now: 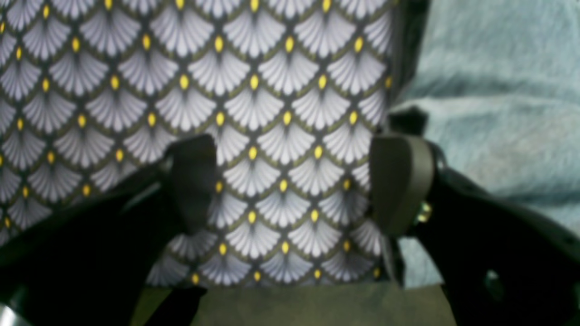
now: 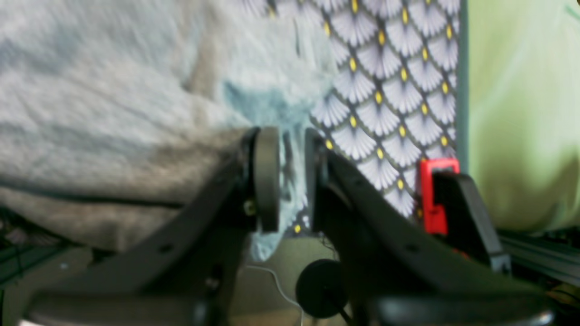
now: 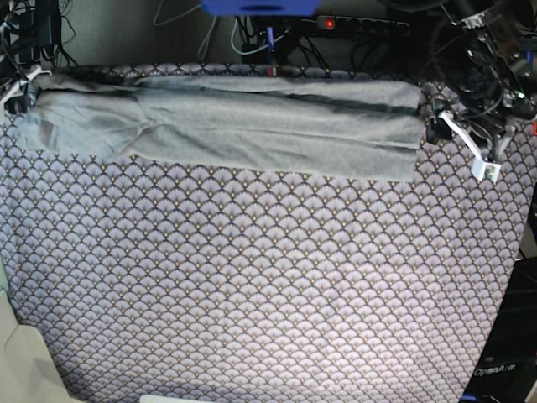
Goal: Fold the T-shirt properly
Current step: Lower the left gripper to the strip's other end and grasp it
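The grey T-shirt point(image 3: 252, 126) lies as a long, narrow folded strip along the far edge of the table, over the purple scallop-patterned cloth point(image 3: 268, 285). At the strip's right end, my left gripper point(image 3: 432, 126) is open. In the left wrist view its jaws point(image 1: 297, 181) stand wide apart over bare patterned cloth, with the shirt point(image 1: 498, 113) just to their right. My right gripper point(image 3: 18, 96) is at the strip's left end. Close up, its pads point(image 2: 289, 181) stand a little apart, with a thin edge of shirt point(image 2: 113, 113) hanging between them.
Behind the table run a power strip point(image 3: 361, 25) and tangled cables. A red clamp point(image 2: 430, 194) sits at the table edge beside my right gripper. A white bracket with a small module at its end is fixed to the arm on the right.
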Motion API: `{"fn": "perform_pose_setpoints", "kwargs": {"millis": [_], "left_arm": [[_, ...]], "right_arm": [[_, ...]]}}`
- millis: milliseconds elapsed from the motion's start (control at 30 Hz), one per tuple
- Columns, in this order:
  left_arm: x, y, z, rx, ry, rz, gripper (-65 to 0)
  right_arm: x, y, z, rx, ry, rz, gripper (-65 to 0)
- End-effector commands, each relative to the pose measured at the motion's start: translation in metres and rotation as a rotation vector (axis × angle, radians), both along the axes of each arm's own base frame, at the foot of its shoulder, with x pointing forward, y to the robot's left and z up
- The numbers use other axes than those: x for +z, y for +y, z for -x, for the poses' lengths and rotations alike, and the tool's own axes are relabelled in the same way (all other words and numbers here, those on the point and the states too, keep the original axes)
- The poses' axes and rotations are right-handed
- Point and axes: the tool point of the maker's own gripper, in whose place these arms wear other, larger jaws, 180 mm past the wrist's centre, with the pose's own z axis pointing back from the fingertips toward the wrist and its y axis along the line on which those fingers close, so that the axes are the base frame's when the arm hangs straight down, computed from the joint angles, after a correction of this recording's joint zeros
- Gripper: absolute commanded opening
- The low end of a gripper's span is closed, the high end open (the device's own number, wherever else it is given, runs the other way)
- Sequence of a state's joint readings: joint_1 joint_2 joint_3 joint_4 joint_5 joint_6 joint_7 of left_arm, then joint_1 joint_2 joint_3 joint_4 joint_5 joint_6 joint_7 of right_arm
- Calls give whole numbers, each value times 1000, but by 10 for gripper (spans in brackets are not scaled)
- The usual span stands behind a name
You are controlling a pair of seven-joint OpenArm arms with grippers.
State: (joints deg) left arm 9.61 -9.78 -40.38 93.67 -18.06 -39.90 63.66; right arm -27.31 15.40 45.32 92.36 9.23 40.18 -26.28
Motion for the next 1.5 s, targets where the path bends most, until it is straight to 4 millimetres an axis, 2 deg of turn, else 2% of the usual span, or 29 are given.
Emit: {"fn": "perform_pose_setpoints", "kwargs": {"millis": [0, 400, 467, 600, 700, 933, 1100, 1267, 1467], "left_arm": [[10, 1, -10, -6, -43, -2, -132], [-1, -36, -14, 8, -57, 94, -132], [0, -44, -21, 5, -70, 111, -132], [-13, -63, -25, -32, -36, 156, -132], [-26, -68, -22, -30, 0, 185, -132], [-32, -71, -23, -30, 16, 205, -132], [-37, -81, -17, -46, 39, 217, -132], [-47, -87, 5, -47, 107, 227, -133], [-57, -84, 27, -46, 178, 218, -133]], "right_arm": [[10, -6, -5, 11, -19, 34, -529], [-1, -3, -17, 2, 17, 112, -531], [-1, -2, -18, 4, 16, 110, -531], [-6, 11, -26, 51, 24, 97, -532], [-8, 13, -26, 54, 24, 93, -532], [-7, 13, -27, 54, 23, 93, -532], [-5, 13, -32, 52, 13, 94, -532], [-5, 13, -33, 51, 10, 93, -532], [-5, 13, -34, 51, 7, 92, -532]]}}
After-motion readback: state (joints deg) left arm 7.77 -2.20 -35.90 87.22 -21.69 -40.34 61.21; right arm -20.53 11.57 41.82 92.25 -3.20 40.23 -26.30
